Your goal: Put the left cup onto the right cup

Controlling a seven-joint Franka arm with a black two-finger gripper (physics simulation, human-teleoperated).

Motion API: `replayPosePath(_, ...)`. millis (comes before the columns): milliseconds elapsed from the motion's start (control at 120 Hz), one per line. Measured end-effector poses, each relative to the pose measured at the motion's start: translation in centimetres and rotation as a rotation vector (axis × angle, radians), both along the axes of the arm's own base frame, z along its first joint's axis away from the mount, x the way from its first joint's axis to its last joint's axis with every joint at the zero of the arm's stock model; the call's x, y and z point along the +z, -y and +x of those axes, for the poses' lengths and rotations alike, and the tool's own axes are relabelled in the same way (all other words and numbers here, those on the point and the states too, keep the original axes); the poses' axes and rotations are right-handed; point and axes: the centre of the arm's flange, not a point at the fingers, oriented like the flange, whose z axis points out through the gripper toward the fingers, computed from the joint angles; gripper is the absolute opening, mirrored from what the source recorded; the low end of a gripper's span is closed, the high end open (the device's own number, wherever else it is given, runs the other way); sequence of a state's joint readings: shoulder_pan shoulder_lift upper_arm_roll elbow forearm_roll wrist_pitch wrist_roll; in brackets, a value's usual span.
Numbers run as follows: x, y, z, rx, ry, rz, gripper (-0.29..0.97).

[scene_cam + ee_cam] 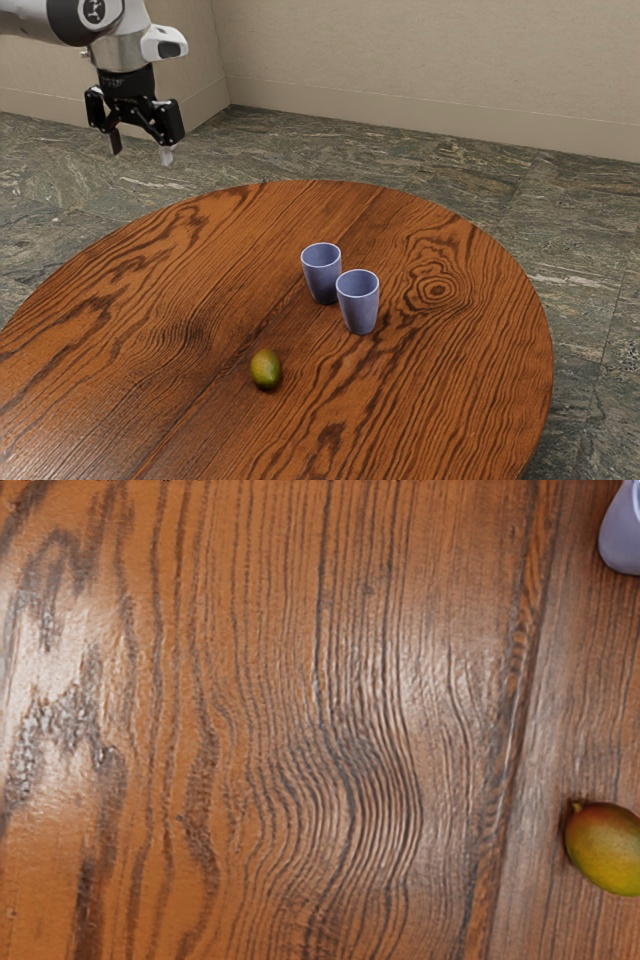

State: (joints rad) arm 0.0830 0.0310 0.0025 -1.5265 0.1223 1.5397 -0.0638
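Two blue-violet cups stand upright and close together near the middle of the round wooden table (150,300). The left cup (321,271) is slightly farther back, the right cup (358,300) slightly nearer; they nearly touch. My gripper (140,147) hangs high over the table's far left part, well away from both cups, open with nothing between its fingers. In the wrist view a corner of one cup (622,530) shows beyond bare wood grain.
A green-yellow mango (265,369) lies on the table in front of the cups, and the same mango (605,847) shows in the wrist view. A stone floor surrounds the table, with a beige wall behind.
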Motion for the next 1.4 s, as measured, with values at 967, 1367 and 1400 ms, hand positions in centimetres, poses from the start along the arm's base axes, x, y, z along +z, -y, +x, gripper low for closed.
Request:
replayPosePath(967,-12.4,15.3,11.8,0.465,0.088,0.013,0.68)
replayPosePath(1367,-17.6,14.4,16.6,0.746,0.193,-0.056,0.68)
replayPosePath(1400,-17.9,14.4,17.0,0.765,0.198,-0.063,0.68)
